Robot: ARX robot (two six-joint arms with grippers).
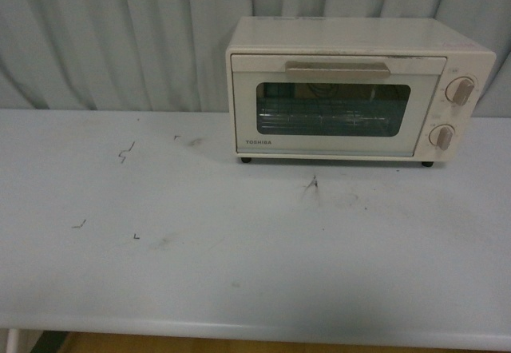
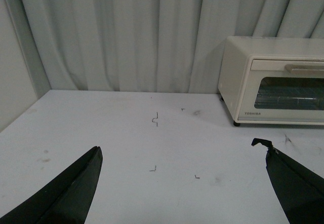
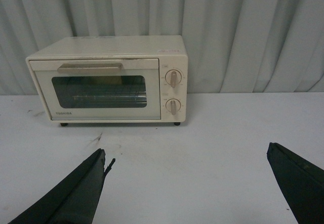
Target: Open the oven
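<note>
The cream-white Toshiba oven (image 1: 351, 89) stands at the back right of the pale table, door shut, with a flat bar handle (image 1: 338, 69) across the top of the door, a glass window showing the wire rack, and two round knobs (image 1: 459, 91) on its right. It also shows in the left wrist view (image 2: 273, 79) and the right wrist view (image 3: 109, 79). My left gripper (image 2: 179, 153) is open and empty over the table, well short and to the left of the oven. My right gripper (image 3: 187, 155) is open and empty, in front of the oven. Neither arm shows in the front view.
The pale table (image 1: 200, 265) carries small dark marks and scuffs. A grey pleated curtain (image 1: 120, 33) hangs right behind the table and oven. The table's front edge (image 1: 239, 333) runs along the bottom of the front view.
</note>
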